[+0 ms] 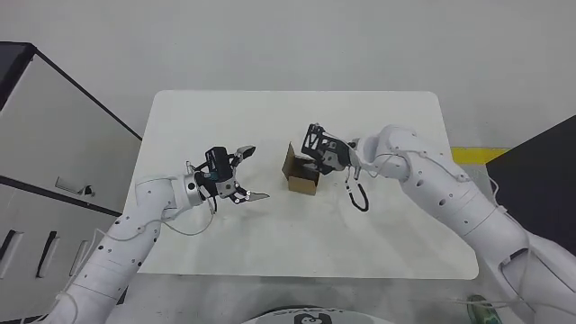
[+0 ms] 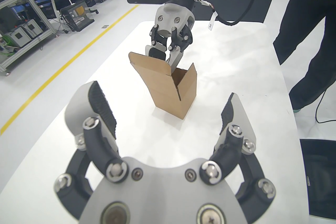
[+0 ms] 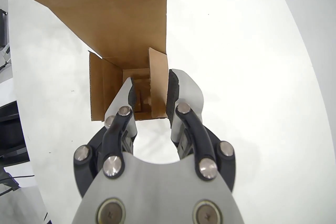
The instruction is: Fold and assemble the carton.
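at centre: carton point(image 1: 300, 173); left end effector point(image 1: 256, 174) open; right end effector point(image 3: 151, 83) (astride flap point(image 3: 158, 67)) ajar

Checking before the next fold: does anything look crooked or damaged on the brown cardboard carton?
Nothing stands out. The brown cardboard carton stands upright on the white table, its top open, nothing torn; the right gripper straddles one side flap.

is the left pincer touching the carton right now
Apart. In the top view the open left pincer sits beside the carton with a strip of bare table between them; the left wrist view shows the same gap.
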{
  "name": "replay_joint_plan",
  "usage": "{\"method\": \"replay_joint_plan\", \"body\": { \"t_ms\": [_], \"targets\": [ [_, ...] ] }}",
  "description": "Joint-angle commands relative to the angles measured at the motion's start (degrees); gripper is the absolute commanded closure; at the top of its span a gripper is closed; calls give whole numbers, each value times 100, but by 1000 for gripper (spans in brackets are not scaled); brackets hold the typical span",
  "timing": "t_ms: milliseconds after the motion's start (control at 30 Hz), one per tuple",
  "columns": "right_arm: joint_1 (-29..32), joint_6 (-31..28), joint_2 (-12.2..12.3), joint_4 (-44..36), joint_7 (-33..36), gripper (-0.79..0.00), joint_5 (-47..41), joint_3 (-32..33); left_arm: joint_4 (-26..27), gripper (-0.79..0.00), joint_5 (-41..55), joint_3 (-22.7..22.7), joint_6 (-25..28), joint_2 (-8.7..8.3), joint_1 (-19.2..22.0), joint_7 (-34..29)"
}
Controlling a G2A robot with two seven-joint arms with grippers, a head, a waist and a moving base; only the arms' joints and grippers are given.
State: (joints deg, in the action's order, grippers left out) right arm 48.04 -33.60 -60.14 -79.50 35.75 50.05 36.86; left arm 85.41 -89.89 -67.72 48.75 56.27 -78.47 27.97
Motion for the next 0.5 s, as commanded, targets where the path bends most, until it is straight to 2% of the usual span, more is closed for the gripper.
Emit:
{"method": "replay_joint_plan", "body": {
  "t_ms": [0, 67, 133, 167, 467],
  "targets": [
    [-46, 73, -38, 40, 44, -286, 55, -38, 0, -785, 0, 0, 0, 0, 0, 0],
    [-77, 140, -73, 58, 68, -256, 97, -65, 0, -785, 0, 0, 0, 0, 0, 0],
    [-97, 207, -101, 69, 67, -123, 124, -70, 0, -785, 0, 0, 0, 0, 0, 0],
    [-100, 227, -111, 72, 69, 0, 129, -68, 0, -785, 0, 0, 0, 0, 0, 0],
    [20, 570, -106, -31, 319, 0, -116, 187, 0, -785, 0, 0, 0, 0, 0, 0]
  ]
}}
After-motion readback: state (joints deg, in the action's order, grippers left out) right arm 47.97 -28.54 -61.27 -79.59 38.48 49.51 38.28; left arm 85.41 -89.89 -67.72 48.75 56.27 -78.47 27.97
